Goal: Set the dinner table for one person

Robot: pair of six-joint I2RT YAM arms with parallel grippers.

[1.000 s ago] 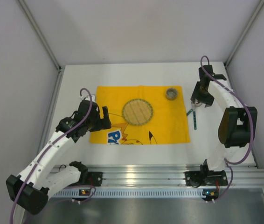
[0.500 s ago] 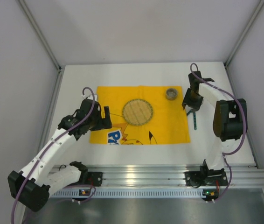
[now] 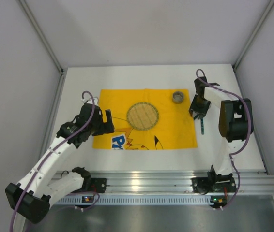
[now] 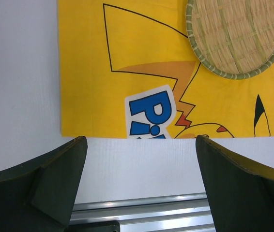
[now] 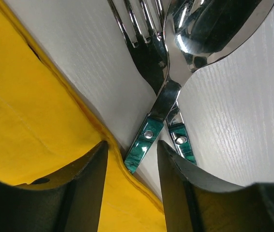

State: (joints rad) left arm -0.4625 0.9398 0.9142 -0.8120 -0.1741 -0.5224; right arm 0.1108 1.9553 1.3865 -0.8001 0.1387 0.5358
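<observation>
Movement over the last second belongs to the right arm (image 3: 234,121). It has swung in from the table's right side toward the mat, and the right gripper (image 5: 132,145) has come down over the cutlery while its jaws narrowed. They now straddle the end of one green handle (image 5: 138,147) with a sliver of gap on either side, part closed but not clamped on anything. The left gripper (image 4: 137,145) has barely shifted and hangs over the mat's near left corner, jaws spread wide and empty. My reading is that a cutlery pickup is about to happen. Nothing has been set beside the plate yet, so the place setting is unfinished.

The dinner table (image 3: 79,92) is a plain matte white rectangle, far larger than anything on it. A yellow cartoon placemat (image 3: 175,135) lies flat near its centre. On the mat sit a round woven plate (image 3: 143,116) in the middle and a small grey cup (image 3: 177,96) near the far right corner. The fork (image 5: 142,53) and spoon (image 5: 214,19) lie crossed on the bare white surface just beside the mat's right edge, one handle end seemingly touching it.
</observation>
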